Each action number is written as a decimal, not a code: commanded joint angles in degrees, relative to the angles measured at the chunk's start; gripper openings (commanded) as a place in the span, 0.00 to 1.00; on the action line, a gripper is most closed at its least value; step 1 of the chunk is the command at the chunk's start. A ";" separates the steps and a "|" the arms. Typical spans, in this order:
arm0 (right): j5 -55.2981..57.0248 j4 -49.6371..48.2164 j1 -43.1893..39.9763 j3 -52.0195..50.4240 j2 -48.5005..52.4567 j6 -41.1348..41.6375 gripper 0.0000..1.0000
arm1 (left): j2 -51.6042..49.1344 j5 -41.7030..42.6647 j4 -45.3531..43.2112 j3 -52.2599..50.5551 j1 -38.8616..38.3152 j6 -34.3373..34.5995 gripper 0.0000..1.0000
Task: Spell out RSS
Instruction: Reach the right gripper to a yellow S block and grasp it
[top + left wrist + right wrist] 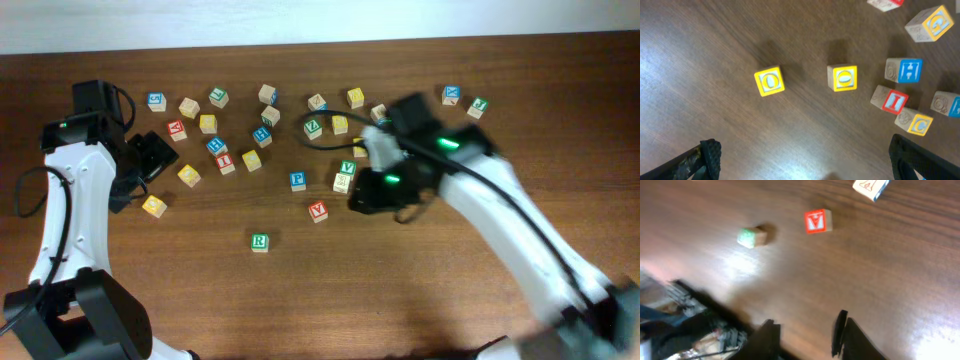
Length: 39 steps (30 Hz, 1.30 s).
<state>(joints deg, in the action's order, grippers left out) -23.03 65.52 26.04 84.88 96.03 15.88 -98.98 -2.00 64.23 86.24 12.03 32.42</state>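
The green-framed R cube (259, 241) sits alone on the table toward the front; it shows blurred in the right wrist view (751, 236). Two yellow cubes (154, 206) (189, 175) lie by my left gripper (155, 163); in the left wrist view (770, 81) (842, 78) their letters are too blurred to read as S. My left gripper (805, 160) is open and empty, just short of them. My right gripper (360, 198) (805, 335) is closing and empty above bare table, right of a red V cube (318, 210) (817, 221).
Several other letter cubes are scattered across the back of the table, among them a blue H (905, 70), a red I (890, 100), a yellow C (914, 122) and a blue F (298, 180). The table's back edge runs along the top of the overhead view.
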 commanded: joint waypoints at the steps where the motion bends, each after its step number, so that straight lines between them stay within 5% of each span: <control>1: 7.04 -1.51 4.50 5.07 11.89 5.44 0.14 | -0.13 -0.81 0.11 -0.17 0.13 0.35 0.99; 8: 3.82 -7.30 8.57 5.11 28.15 10.23 0.04 | -0.13 -0.81 0.11 -0.17 0.13 0.35 0.99; 21: 15.23 -24.02 7.78 5.42 29.00 16.09 0.05 | -0.13 -0.79 0.11 -0.17 0.13 0.35 0.99; 30: 9.97 0.48 0.94 32.61 27.85 3.43 0.04 | -0.13 -0.79 0.13 -0.17 0.13 0.33 0.99; 33: 19.85 3.26 -0.70 38.66 27.80 8.39 0.24 | -0.13 -0.81 0.11 -0.17 0.13 0.35 0.99; 36: 27.19 3.10 -2.27 37.81 29.68 9.49 0.61 | -0.13 -0.81 0.11 -0.17 0.13 0.35 0.99; 39: 27.26 2.67 -3.39 37.81 33.09 9.46 0.62 | -0.13 -0.79 0.11 -0.17 0.13 0.33 0.99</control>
<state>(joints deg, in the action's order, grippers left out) 1.32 68.53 23.27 122.61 125.49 24.53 -98.98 -2.00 64.27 86.21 12.03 32.40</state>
